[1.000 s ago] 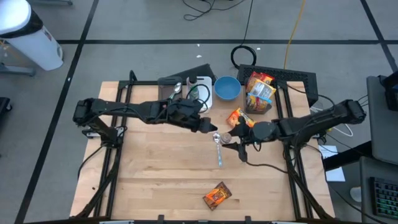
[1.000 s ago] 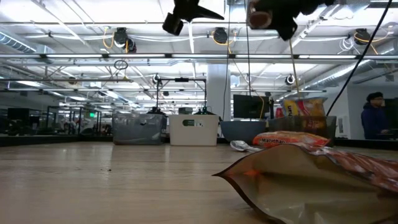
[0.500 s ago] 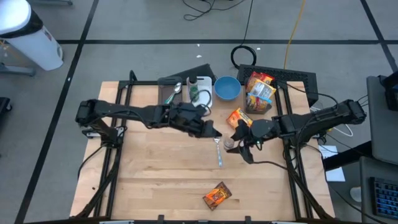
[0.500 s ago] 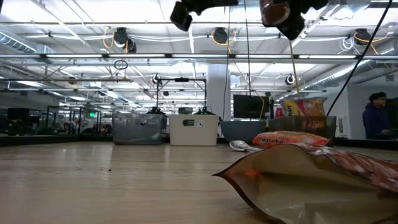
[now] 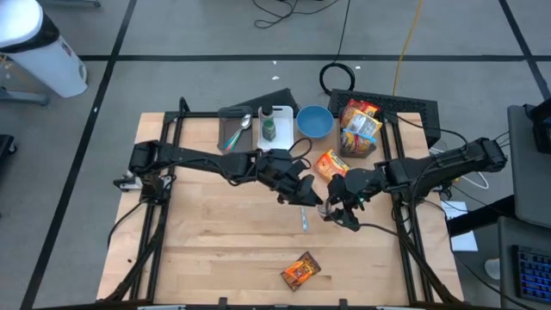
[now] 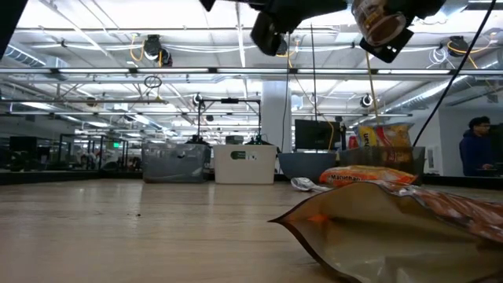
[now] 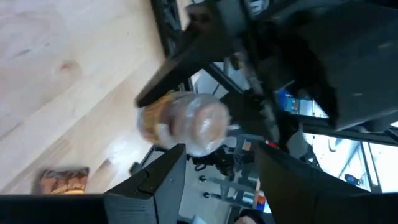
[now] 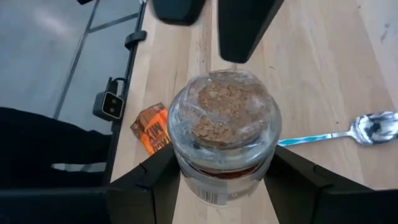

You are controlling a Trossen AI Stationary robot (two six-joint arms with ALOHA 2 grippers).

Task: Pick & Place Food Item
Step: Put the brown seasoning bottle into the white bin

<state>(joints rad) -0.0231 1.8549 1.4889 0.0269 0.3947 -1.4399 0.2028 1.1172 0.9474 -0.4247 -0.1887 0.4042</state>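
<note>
A clear plastic cup (image 8: 225,127) with a domed lid and brown crumbly food inside hangs above the table's middle, with my right gripper (image 5: 337,209) shut on it. The cup also shows in the low view (image 6: 383,21) and in the left wrist view (image 7: 186,121). My left gripper (image 5: 308,195) stands open just left of the cup, its fingers (image 7: 163,180) short of it and touching nothing. My right gripper pinches the cup's lower side walls (image 8: 181,167) between its two fingers (image 8: 292,180). The cup lies along the fingers, its lid end facing up toward the wrist camera. It is tilted and lifted well clear of the table.
A metal spoon (image 5: 303,216) lies on the table below the grippers. An orange snack packet (image 5: 300,270) lies near the front edge, another (image 5: 331,163) by the right arm. At the back stand a blue bowl (image 5: 315,121), a basket of snack bags (image 5: 360,126) and a grey tray (image 5: 234,131).
My left gripper has gone toward the table's right edge and down, toward the cup, rolling as it went. My right gripper has moved a little across the table and down, and tipped its wrist, so the cup now points more downward and tilts.
</note>
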